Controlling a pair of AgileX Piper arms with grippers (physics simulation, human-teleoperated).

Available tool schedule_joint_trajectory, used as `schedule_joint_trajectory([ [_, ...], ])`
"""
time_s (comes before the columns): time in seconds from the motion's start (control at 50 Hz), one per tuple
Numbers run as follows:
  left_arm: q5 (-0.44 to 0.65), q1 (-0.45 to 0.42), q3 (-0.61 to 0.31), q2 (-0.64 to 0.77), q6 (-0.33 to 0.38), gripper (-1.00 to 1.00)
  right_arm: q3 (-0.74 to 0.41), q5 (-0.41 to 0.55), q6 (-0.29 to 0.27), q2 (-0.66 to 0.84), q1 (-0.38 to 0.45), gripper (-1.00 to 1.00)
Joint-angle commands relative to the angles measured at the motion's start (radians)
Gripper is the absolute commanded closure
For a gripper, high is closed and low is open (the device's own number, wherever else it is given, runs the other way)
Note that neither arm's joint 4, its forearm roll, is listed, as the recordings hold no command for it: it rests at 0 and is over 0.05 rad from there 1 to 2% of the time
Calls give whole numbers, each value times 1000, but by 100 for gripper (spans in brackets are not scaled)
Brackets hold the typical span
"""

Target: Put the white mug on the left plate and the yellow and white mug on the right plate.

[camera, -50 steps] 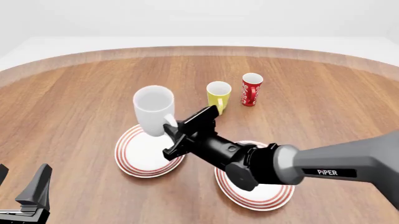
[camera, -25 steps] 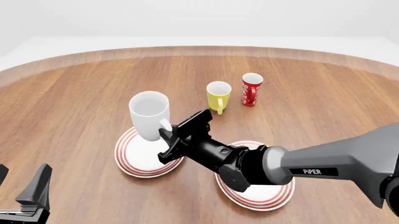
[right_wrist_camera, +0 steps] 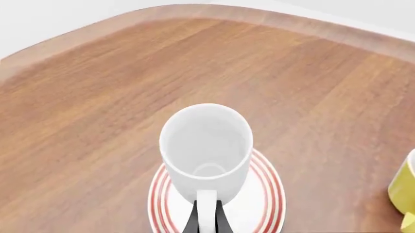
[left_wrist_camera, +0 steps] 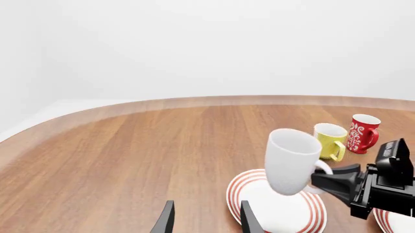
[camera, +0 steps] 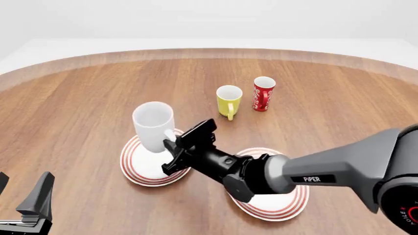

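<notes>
Right arm (camera: 339,169) enters from the right edge of the front view and reaches diagonally forward and left across the table (camera: 78,98), forearm low, wrist passing over the right plate (camera: 277,208). Right gripper (camera: 175,143) is clamped on the loop handle of the white mug (camera: 152,126); the right wrist view shows both black fingers (right_wrist_camera: 194,221) closed tight on the handle, pointing straight at the mug.

White mug: upright with a slight tilt, mouth open upward. It sits over the left plate (camera: 145,164); in the left wrist view its base (left_wrist_camera: 285,187) appears just above the plate surface (left_wrist_camera: 279,213), though contact cannot be confirmed. In the right wrist view the mug covers the far part of the plate, with red rings showing on both sides.

Left gripper (camera: 26,205) is low at the near-left corner of the front view, well apart from the plates. Its fingers (left_wrist_camera: 166,221) stand apart with nothing between them, aimed across the table toward the left plate.

Yellow and white mug (camera: 228,100) stands upright on bare wood beyond the plates, handle toward the near side. Red cup (camera: 264,93) stands just beside it, to its right. Right plate carries no mug.
</notes>
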State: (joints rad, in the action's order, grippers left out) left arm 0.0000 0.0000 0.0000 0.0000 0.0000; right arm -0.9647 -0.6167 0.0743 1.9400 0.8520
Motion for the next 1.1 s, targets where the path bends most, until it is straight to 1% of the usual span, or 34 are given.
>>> schedule_joint_trajectory([
  [0.02, 0, 0, 0, 0, 0, -100, -19, 0, 7, 25, -3, 100],
  [1.1, 0, 0, 0, 0, 0, -100, -87, 12, 28, 130, 6, 100],
])
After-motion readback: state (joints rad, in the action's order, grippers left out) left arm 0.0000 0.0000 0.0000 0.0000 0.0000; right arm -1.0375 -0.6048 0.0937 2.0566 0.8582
